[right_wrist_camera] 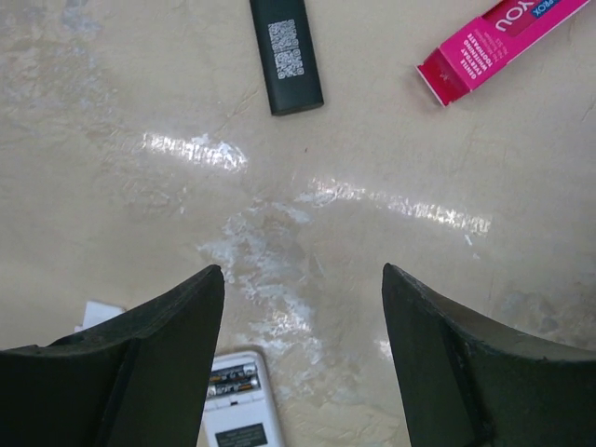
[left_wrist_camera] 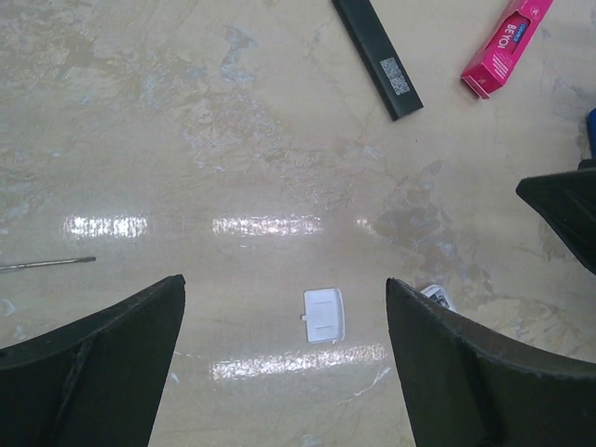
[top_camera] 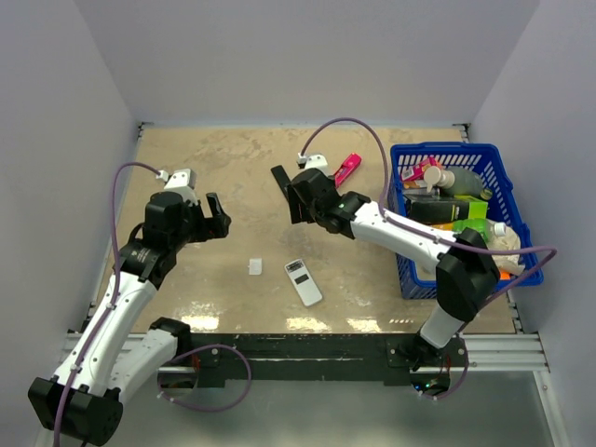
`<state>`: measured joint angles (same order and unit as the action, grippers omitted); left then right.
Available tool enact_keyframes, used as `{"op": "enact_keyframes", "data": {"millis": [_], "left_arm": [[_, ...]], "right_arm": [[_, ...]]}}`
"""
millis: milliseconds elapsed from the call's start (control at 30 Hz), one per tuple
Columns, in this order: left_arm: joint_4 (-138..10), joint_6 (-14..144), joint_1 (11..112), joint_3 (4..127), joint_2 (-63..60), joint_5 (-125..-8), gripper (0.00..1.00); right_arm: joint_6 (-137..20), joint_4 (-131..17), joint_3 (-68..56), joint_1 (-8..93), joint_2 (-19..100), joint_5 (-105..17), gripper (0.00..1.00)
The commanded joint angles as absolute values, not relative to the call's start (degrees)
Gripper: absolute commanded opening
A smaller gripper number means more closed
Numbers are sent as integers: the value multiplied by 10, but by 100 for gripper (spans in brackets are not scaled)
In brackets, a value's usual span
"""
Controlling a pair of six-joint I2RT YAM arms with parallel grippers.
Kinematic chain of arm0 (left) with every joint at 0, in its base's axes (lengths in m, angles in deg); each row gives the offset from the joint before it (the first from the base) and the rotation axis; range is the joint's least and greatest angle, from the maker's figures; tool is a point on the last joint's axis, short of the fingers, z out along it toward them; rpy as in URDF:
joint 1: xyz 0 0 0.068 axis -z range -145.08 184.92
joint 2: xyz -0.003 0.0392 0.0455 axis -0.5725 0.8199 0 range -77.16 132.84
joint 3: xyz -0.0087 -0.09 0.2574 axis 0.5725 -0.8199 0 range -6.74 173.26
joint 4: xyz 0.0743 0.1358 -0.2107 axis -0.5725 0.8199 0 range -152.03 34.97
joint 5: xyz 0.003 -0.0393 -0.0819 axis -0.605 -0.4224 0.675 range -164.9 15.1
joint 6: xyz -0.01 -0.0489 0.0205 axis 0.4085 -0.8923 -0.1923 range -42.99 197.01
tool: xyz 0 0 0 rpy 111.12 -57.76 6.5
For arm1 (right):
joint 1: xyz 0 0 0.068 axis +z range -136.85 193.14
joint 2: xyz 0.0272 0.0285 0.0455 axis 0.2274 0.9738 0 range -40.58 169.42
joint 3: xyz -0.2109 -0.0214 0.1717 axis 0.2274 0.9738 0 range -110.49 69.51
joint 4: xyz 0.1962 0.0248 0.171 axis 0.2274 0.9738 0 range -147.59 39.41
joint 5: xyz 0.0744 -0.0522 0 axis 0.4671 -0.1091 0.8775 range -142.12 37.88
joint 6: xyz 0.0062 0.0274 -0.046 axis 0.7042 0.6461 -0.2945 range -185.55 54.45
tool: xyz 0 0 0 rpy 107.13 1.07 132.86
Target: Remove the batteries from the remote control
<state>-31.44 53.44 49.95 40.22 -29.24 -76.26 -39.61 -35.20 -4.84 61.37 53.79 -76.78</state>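
The white remote control [top_camera: 303,281] lies face down near the table's front centre, its battery bay uncovered. In the right wrist view the remote control [right_wrist_camera: 238,414] shows two batteries [right_wrist_camera: 230,381] lying side by side in the bay. Its small white cover [top_camera: 255,266] lies loose to the left, and the cover [left_wrist_camera: 323,315] sits on the table below and between my left fingers. My left gripper [top_camera: 221,216] [left_wrist_camera: 284,284] hangs open over bare table, holding nothing. My right gripper [top_camera: 298,200] [right_wrist_camera: 303,272] is open and empty above the table, just behind the remote.
A black remote [top_camera: 279,182] [right_wrist_camera: 287,56] and a pink box [top_camera: 346,168] [right_wrist_camera: 494,47] lie behind my right gripper. A blue basket [top_camera: 447,147] full of bottles and packets stands at the right edge. Walls close in the table on three sides.
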Motion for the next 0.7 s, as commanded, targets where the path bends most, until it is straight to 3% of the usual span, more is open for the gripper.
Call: {"op": "enact_keyframes", "data": {"millis": [0,667], "left_arm": [[-329,526,500,398,-298,-773,92],[-331,526,500,397,-306,-778,91]], "right_arm": [[-437,-377,-102,597,561,-768,71],[-469,-417,-241,531,773,-693,71]]}}
